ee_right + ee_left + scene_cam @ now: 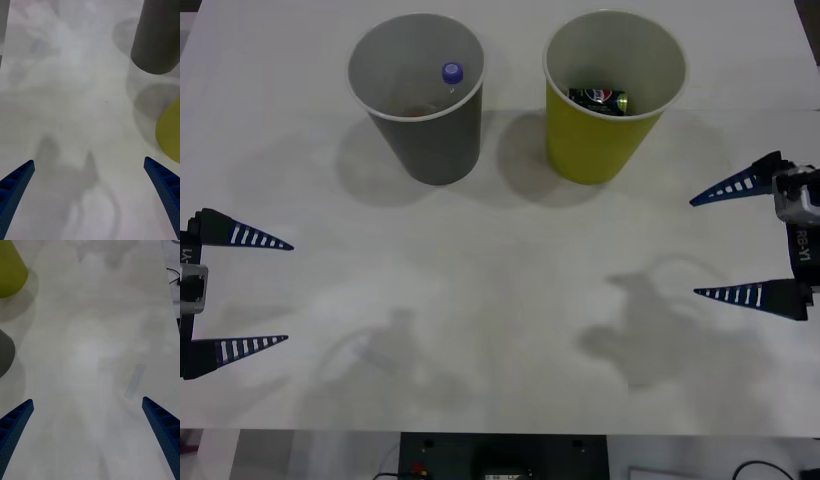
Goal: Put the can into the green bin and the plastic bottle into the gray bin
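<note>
Can (600,98) lies in the green bin (608,150) at far right; plastic bottle (451,74) stands cap-up in the gray bin (430,140) at far left. Left gripper (242,291) and right gripper (740,238) sit at the near table (500,330) edges, fingers spread, empty. Both bins lie well beyond either; judged sorted, nothing left to grasp.

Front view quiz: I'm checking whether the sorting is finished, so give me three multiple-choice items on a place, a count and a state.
1. Where is the can?
A. in the green bin
B. on the table
C. in the gray bin

2. How many bins stand on the table?
A. one
B. two
C. three

3. How are the two tools?
A. both open
B. both shut
C. one holds the bottle

Answers: 1 A, its logo shows inside the yellow-green rim. 2 B, the gray bin, with the plastic bottle inside, beside the green one. 3 A, the left tool and right tool are spread and empty.
</note>
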`<state>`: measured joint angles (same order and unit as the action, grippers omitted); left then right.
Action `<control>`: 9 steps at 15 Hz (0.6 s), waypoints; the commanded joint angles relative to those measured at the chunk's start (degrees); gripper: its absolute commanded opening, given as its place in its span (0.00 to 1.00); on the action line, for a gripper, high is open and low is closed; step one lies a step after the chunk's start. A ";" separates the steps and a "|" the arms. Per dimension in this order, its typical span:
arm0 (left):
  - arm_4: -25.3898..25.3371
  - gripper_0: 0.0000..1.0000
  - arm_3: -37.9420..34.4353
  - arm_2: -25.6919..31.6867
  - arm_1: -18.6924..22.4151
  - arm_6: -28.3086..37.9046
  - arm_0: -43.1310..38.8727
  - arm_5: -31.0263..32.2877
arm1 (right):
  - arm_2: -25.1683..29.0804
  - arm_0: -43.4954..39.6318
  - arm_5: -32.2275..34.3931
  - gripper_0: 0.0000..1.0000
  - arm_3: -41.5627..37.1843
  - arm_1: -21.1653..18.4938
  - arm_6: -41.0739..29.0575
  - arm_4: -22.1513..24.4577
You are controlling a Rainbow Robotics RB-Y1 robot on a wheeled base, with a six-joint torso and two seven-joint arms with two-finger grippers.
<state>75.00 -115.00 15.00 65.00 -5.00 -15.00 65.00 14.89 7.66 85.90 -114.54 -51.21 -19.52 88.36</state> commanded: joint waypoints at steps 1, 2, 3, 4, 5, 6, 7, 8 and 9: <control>0.00 1.00 0.00 0.00 0.00 0.00 0.00 0.00 | 0.05 -3.89 -1.79 1.00 -2.62 -0.73 0.19 0.85; 0.00 1.00 0.00 0.00 0.00 0.00 0.00 0.00 | 0.14 -5.03 -1.97 1.00 -3.32 -0.91 0.36 1.12; 0.00 1.00 0.00 0.00 0.00 0.00 0.00 0.00 | 0.32 -6.52 -2.23 1.00 -4.29 -1.17 0.54 1.82; 0.00 1.00 0.00 0.00 0.00 0.00 0.00 0.00 | 0.84 -7.93 -2.32 1.00 -5.52 -1.26 0.71 2.87; 0.00 1.00 0.00 0.00 0.00 0.00 0.00 0.00 | 1.28 -8.98 -2.32 1.00 -6.66 -1.26 0.71 3.58; 0.00 1.00 0.00 0.00 0.00 0.00 0.00 0.00 | 1.64 -10.04 -2.41 1.00 -7.45 -1.26 0.71 3.93; 0.00 1.00 0.00 0.00 0.00 0.00 0.00 0.00 | 2.07 -11.18 -2.85 1.00 -7.81 -1.26 0.71 3.84; 0.00 1.00 0.00 0.00 0.00 0.00 0.00 0.00 | 2.16 -11.62 -3.20 1.00 -7.81 -1.26 0.71 3.84; 0.00 1.00 0.00 0.00 0.00 0.00 0.00 0.00 | 2.43 -12.06 -3.81 1.00 -7.81 -1.26 0.80 3.84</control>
<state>75.00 -115.00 15.00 65.00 -5.00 -15.00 65.00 17.14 -4.07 82.51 -122.34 -52.47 -18.78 92.19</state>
